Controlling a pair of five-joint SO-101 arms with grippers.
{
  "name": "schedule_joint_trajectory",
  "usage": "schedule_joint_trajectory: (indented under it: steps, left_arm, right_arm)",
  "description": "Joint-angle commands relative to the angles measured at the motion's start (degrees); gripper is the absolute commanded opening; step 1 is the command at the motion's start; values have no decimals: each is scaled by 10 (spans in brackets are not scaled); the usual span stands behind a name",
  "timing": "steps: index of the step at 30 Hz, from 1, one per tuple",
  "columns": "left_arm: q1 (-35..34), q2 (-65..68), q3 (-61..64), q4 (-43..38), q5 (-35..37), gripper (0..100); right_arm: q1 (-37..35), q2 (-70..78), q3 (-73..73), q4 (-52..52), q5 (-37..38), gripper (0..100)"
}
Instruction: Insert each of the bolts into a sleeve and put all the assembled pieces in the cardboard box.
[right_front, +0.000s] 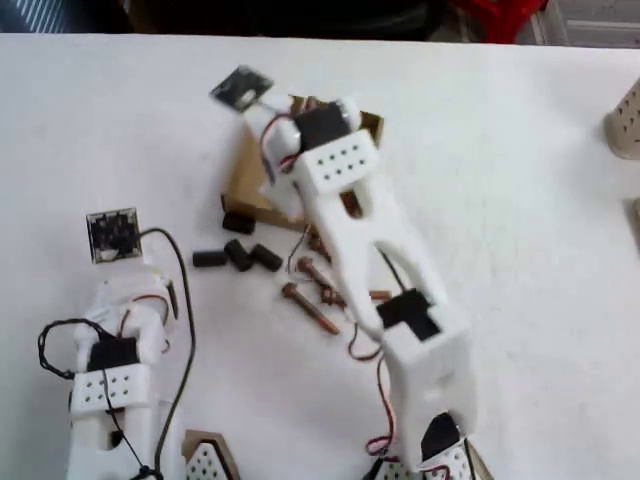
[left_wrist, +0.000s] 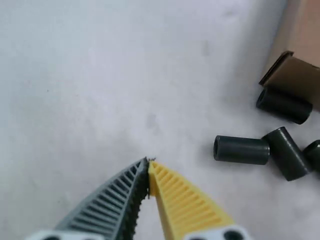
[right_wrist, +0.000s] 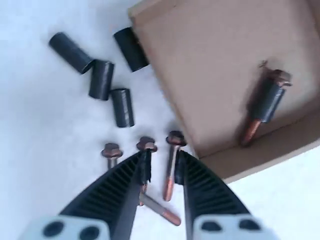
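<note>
Black right fingers (right_wrist: 117, 192) apart above copper bolts (right_wrist: 170, 167)

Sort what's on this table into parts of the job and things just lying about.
Part of the job:
loose black sleeves
loose copper bolts
cardboard box
assembled piece, a bolt in a sleeve, lying in the box

Just lying about:
beige holed object, at the side of the high view, well apart from the parts
</note>
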Motion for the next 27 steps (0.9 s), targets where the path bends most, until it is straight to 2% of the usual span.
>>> schedule_joint_trajectory:
  steps: [1,5,10,12,18,27]
  left_arm:
    - [-4,-7,-4,-15,-7,20]
    - [-4,-7,-4,-14,-7,20]
    - [-4,-7,-4,-14,-7,20]
    - [-4,-7,-4,-13,-7,20]
    - [-4,-7,-4,-13,-7,20]
    - [-4,-7,-4,-13,-7,20]
  right_arm:
    - [-51,-124,172,-54,5,70]
    - [-65,-181,312,-138,7,87]
    - [-83,-202,419,-215,15,224]
    - [-101,-195,443,-244,27,231]
    - [-108,-135,434,-309,32,193]
    - [-105,-41,360,-306,34,193]
